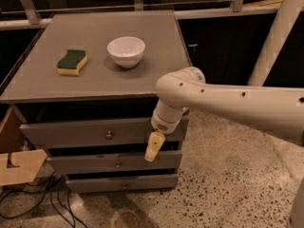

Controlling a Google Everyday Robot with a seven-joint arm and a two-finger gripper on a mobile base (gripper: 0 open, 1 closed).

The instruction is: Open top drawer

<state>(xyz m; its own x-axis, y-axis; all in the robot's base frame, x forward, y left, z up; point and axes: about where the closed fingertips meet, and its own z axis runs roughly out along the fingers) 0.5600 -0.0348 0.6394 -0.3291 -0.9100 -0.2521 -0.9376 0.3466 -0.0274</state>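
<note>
Grey top drawer (71, 133), pincer (153, 148) right of knob (109, 135)

Dim, warm light fell from above, the bowl (126, 51) casting a soft shadow — the gripper (155, 147) hung pale against the shaded top drawer (71, 133).

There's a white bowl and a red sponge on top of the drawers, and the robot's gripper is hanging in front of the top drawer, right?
Not quite: the sponge is green and yellow, not red, as the camera view shows. The white bowl is on top, and the gripper does hang in front of the top drawer, near its right end.
</note>
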